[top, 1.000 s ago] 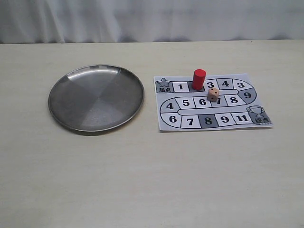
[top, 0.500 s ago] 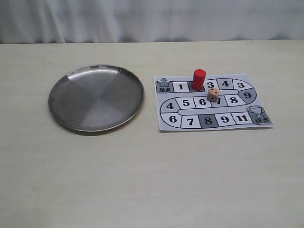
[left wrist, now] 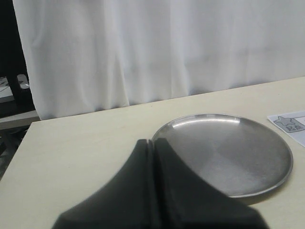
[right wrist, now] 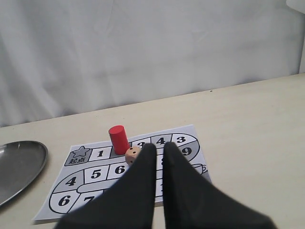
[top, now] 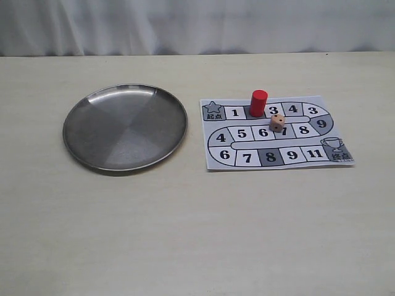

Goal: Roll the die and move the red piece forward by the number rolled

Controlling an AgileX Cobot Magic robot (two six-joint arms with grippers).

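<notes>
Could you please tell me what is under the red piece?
The red piece stands on a dark square of the board, between 1 and 3; that square's number is covered by it.

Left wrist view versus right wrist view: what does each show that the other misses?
Only the left wrist view: the left gripper and the whole plate. Only the right wrist view: the right gripper, the die, the red piece and the numbered squares of the board. Both: at least part of the plate, the board's star corner, the table and the white curtain.
</notes>
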